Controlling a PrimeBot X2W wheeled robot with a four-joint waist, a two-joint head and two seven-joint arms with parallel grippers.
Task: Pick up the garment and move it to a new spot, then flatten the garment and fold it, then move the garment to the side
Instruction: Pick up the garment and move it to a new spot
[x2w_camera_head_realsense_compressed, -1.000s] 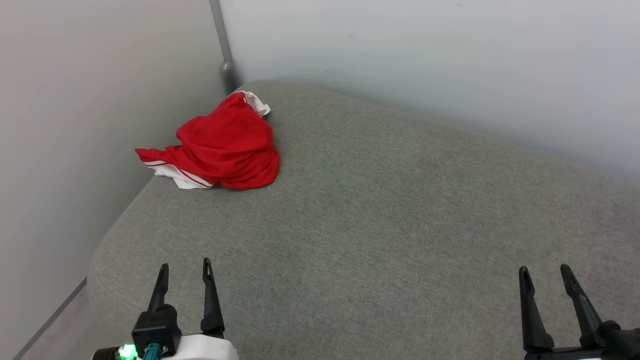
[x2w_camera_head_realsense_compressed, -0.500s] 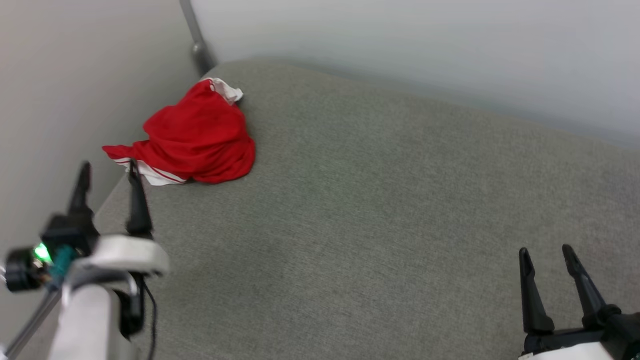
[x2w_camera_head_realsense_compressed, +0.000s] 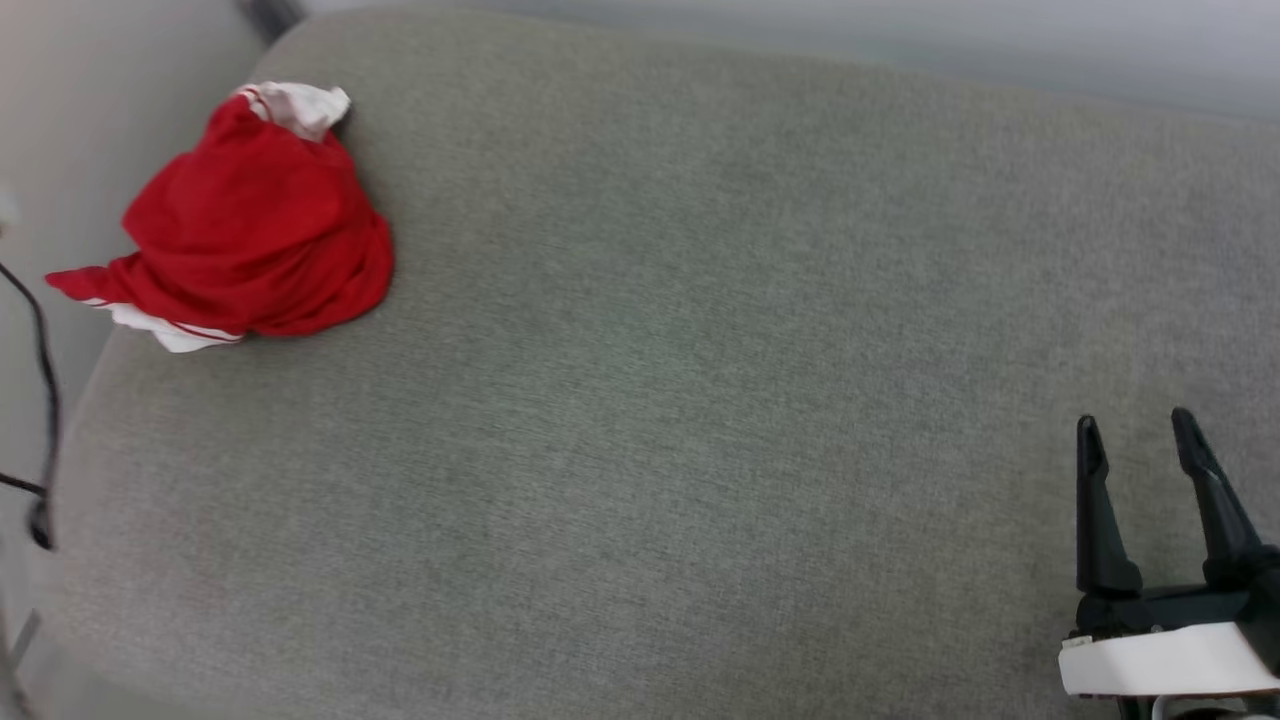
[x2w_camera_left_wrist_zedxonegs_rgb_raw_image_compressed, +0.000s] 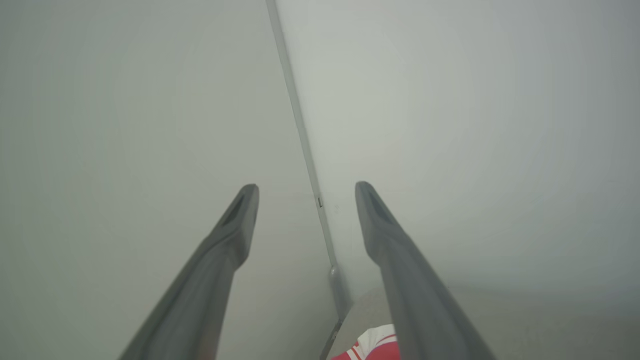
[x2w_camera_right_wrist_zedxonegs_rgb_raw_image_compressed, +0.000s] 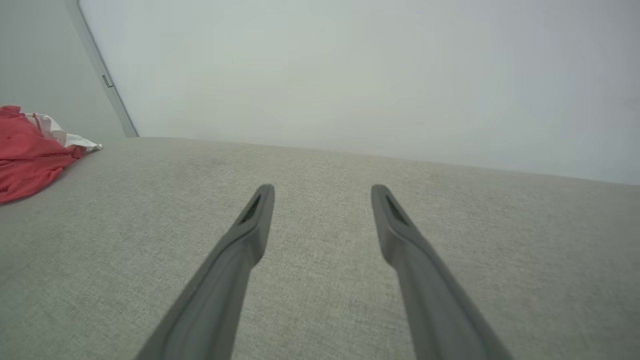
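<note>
1. Garment: the crumpled red jersey T-shirt with white, red-striped sleeve trim (x2w_camera_head_realsense_compressed: 250, 230) lies bunched in a heap at 10 o'clock in the head view. It sits on the far left corner of the grey woven-fabric cushioned surface (x2w_camera_head_realsense_compressed: 700, 400). A white sleeve sticks out at the heap's 12 o'clock. A striped white edge lies at its 7 o'clock, and a red tip reaches the surface's rounded left edge.
2. Right arm: the right gripper (x2w_camera_head_realsense_compressed: 1135, 420) sits at 4 o'clock in the head view on a white wrist housing, with its two dark fingers pointing to 12 o'clock. The fingers are spread with nothing between them. The right wrist view shows them angled low over bare cushion, with the garment well apart at 9 o'clock.
3. Left arm: the left gripper (x2w_camera_left_wrist_zedxonegs_rgb_raw_image_compressed: 306, 191) is spread and empty. It is aimed above the surface at the corner of two pale walls, where a grey vertical strip (x2w_camera_left_wrist_zedxonegs_rgb_raw_image_compressed: 300, 125) runs between the fingertips. The garment's striped sleeve shows at 6 o'clock, beside one finger.
4. Other: a thin black cable (x2w_camera_head_realsense_compressed: 45, 400) hangs at 9 o'clock, off the surface's left side.
</note>
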